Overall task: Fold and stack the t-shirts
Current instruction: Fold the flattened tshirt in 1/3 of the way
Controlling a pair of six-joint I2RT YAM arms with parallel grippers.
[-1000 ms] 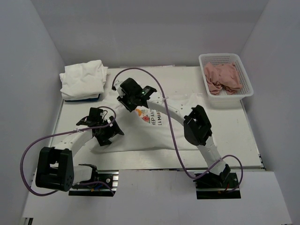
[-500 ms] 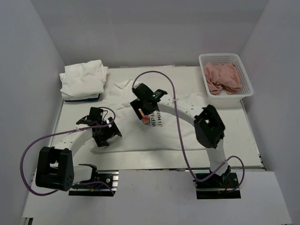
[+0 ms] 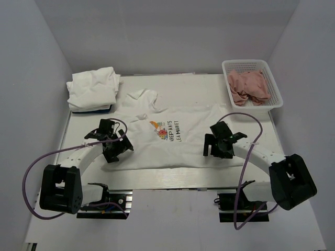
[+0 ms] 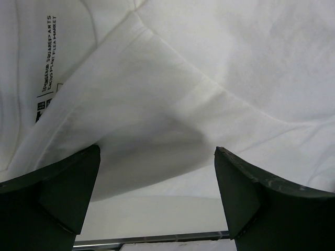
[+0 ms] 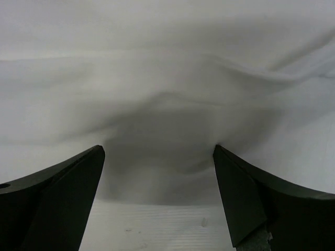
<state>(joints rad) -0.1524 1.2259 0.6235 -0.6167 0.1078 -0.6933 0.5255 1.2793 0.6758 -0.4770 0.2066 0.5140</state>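
Beneath spread left end effector (image 4: 157, 194) and right end effector (image 5: 158, 194) lies a creased t-shirt (image 3: 183, 149).

The printed t-shirt (image 3: 167, 154) is soft matt cloth, the left end effector fingers (image 4: 52, 198) dark matt plastic
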